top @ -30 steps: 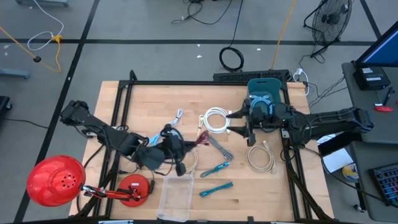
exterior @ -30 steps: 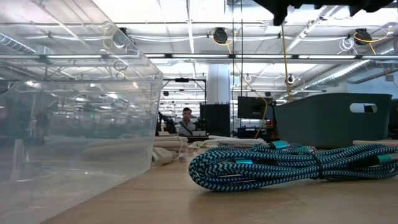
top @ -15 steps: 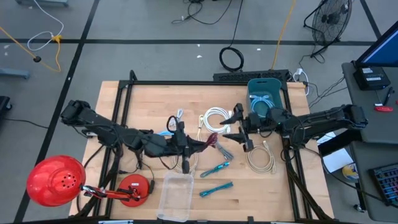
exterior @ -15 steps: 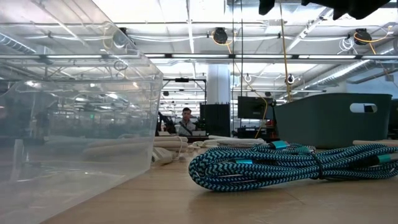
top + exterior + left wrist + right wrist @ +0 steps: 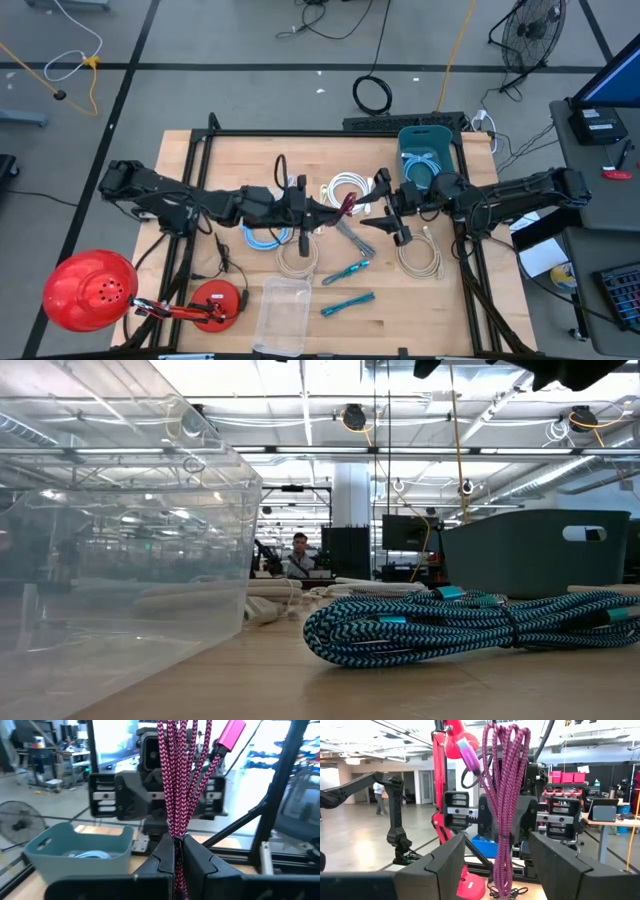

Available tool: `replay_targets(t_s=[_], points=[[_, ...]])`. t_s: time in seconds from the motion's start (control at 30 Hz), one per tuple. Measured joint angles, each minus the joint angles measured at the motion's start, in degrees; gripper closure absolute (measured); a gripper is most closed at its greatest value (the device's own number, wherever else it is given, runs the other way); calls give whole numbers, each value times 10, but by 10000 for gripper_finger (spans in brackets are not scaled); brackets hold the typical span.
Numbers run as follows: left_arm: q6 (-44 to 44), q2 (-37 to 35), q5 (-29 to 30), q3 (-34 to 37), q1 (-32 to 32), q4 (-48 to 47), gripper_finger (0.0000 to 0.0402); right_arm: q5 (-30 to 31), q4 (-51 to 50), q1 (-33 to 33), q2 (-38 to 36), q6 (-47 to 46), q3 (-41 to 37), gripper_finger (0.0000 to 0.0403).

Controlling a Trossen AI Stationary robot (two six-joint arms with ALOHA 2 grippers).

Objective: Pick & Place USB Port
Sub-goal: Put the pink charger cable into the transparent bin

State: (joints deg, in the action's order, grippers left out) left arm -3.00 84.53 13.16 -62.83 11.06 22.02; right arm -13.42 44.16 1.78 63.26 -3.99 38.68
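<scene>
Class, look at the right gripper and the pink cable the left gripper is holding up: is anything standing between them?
Nothing visible does. The left gripper is shut on the pink cable, which hangs in open air facing the open right gripper; the gap between its fingers is clear.

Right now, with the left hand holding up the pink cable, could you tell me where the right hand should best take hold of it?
Probably the middle of the pink cable. The bundle hangs as a narrow folded hank from the left hand, and the open right hand faces it straight on, fingers either side. Closing across the strands, clear of the plug, should catch them all.
</scene>
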Motion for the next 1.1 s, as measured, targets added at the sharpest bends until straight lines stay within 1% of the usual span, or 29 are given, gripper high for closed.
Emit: replay_targets(t_s=[0.17,0.23,0.33,0.4,0.47,0.77,0.9,1.1], points=[[-5,10,-30,0,-14,27,391,29,-2,0,0,5,0,190],[-8,13,-40,1,-18,24,391,31,-3,0,0,7,0,190],[-16,32,-45,-1,-25,53,391,31,-1,0,2,8,0,190],[-19,37,-62,1,-31,48,391,31,1,0,4,8,0,190],[-27,49,-70,0,-40,67,391,31,1,0,5,8,0,190],[-45,64,-105,0,-68,81,391,32,1,-1,4,8,0,192],[-45,63,-105,0,-70,85,391,32,-2,-3,4,3,0,205],[-47,63,-114,0,-69,85,391,32,-2,-3,4,4,0,250]])
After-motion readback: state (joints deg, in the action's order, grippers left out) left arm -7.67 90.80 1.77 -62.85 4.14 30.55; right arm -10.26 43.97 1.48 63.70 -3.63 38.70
